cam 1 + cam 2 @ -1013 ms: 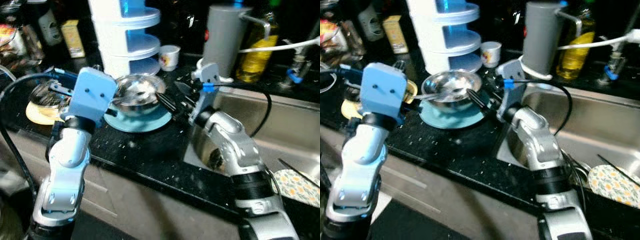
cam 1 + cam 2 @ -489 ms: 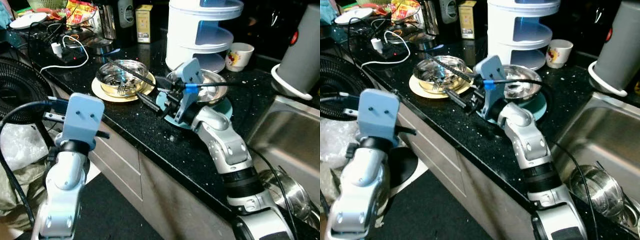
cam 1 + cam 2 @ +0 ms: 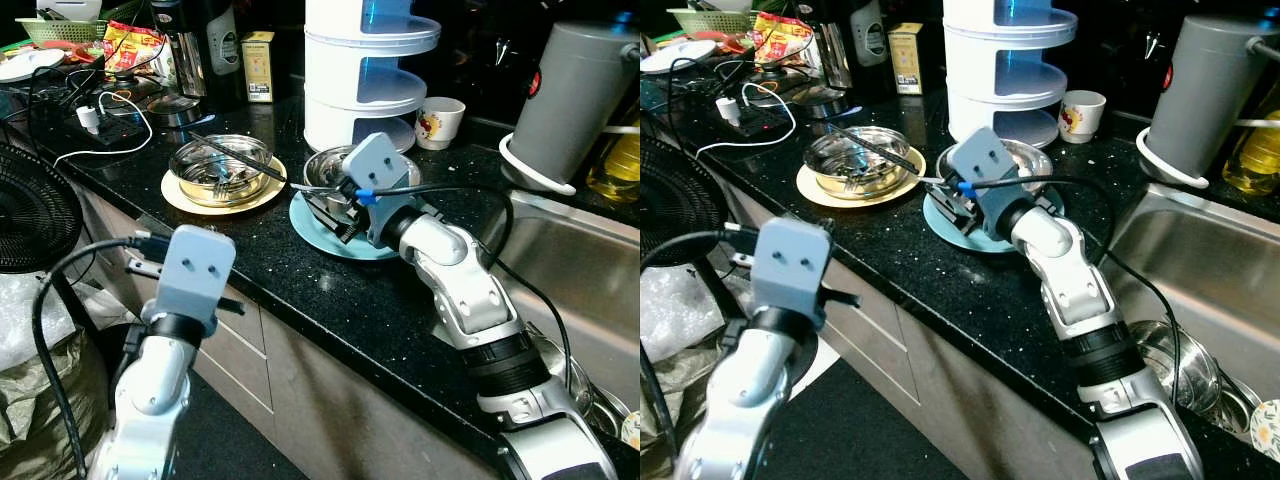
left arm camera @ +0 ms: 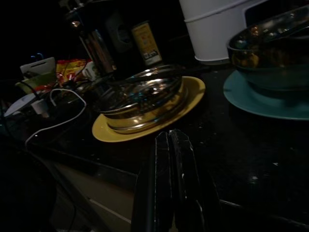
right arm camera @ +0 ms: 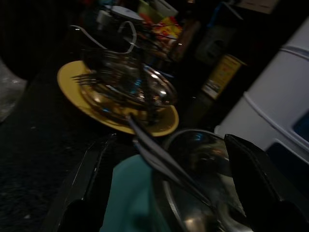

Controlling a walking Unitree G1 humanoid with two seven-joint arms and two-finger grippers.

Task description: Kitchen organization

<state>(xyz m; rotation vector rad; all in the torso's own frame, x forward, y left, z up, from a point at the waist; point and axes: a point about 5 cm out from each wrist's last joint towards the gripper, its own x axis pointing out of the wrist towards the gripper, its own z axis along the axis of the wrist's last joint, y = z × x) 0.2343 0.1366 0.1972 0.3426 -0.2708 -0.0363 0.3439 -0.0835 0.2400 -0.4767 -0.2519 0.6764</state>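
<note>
A dark kitchen counter carries two sets of dishes. The right claw hangs spread wide at the near rim of a steel bowl that sits on a teal plate. Its two fingers straddle the bowl's edge without gripping anything. A spoon lies in the bowl, its long handle sticking out over the rim toward the claw and to the robot's left. The right arm is much the nearer.

Just to the left stands a second steel bowl on a yellow plate, holding a fork and a dark stick-like utensil. Behind the bowls rises a white tiered rack, with a small cup beside it; the sink lies to the right.

The left claw hangs pressed together and empty in front of the counter edge, pointing toward the yellow plate.
</note>
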